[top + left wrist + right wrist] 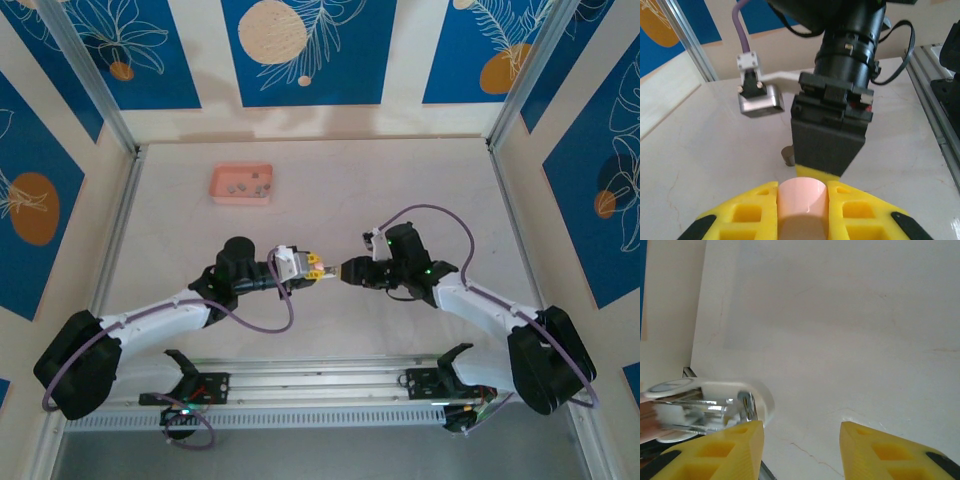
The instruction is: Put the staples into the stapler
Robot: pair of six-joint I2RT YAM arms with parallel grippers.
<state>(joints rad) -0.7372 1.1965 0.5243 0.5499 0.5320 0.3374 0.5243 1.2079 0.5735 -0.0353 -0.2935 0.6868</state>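
Observation:
My left gripper (802, 188) is shut on the pink stapler (802, 202), whose rounded body fills the gap between the yellow fingers (747, 207). In the top view the left gripper (317, 271) meets my right gripper (346, 269) tip to tip above the middle of the table. The right gripper (801, 429) is open with bare table between its fingers. The stapler's white and shiny metal end (715, 405) lies just outside its left finger (735, 447). The staples (247, 186) are small grey bits in the pink tray (222, 196) at the back left.
The right arm's black wrist (845, 65) and its grey camera (760, 102) hang close in front of the left gripper. A small dark stub (788, 155) shows beside the right gripper's finger. A metal rail (320, 385) runs along the near edge.

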